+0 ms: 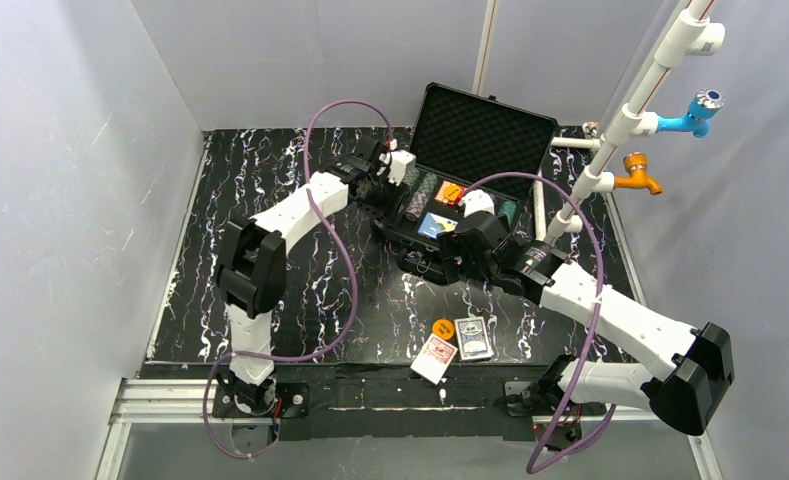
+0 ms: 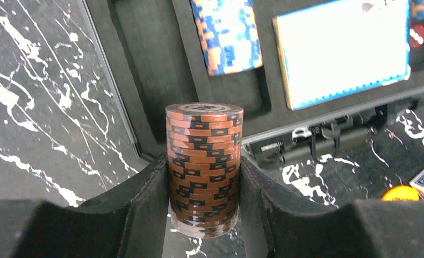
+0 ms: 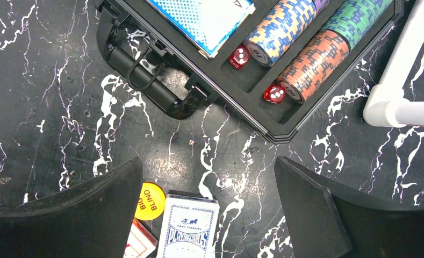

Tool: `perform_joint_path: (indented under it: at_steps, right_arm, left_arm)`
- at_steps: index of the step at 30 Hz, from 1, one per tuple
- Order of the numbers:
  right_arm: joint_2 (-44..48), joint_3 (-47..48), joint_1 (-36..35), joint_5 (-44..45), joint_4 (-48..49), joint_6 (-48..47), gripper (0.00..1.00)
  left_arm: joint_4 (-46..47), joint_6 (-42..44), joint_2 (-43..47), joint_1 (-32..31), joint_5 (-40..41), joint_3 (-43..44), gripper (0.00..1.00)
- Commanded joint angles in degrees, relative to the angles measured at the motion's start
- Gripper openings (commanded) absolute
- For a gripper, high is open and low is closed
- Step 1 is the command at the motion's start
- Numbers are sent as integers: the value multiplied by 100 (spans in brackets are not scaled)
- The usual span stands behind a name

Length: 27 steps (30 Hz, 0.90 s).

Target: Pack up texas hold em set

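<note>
The black case (image 1: 485, 130) lies open at the back with its egg-crate foam lid up. In its tray (image 2: 145, 64) lie chip stacks (image 3: 311, 64), a blue card deck (image 2: 344, 51) and red dice (image 3: 240, 56). My left gripper (image 2: 204, 188) is shut on a stack of orange-and-black poker chips (image 2: 204, 156), held just off the case's left front corner. In the overhead view the left gripper (image 1: 388, 180) is at the case's left end. My right gripper (image 3: 209, 209) hangs open over the table in front of the case. Below it lie a blue deck box (image 3: 188, 228), a red deck box (image 3: 139, 242) and an orange "BIG BLIND" disc (image 3: 149, 200).
A white pipe frame (image 1: 625, 120) with a blue tap (image 1: 700, 108) and an orange tap (image 1: 638, 178) stands right of the case. The case's handle and latches (image 3: 145, 75) stick out toward me. Grey walls enclose the black marbled table (image 1: 270, 200).
</note>
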<state>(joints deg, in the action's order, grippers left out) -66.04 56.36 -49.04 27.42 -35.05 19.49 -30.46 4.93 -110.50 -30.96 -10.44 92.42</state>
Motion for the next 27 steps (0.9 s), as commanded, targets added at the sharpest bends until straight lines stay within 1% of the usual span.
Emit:
perform_joint_path:
  at_steps: [1, 19, 27]
  right_arm:
    - [225, -65, 34, -13, 143, -76, 100]
    - [206, -220, 43, -134, 139, -33, 100]
    - [236, -255, 52, -123, 112, -15, 100]
  left_arm:
    - [-83, 20, -239, 76, -132, 687, 0]
    - [-223, 1, -1271, 169, -55, 1884, 0]
    - [-268, -112, -1514, 178, 25, 2149, 0]
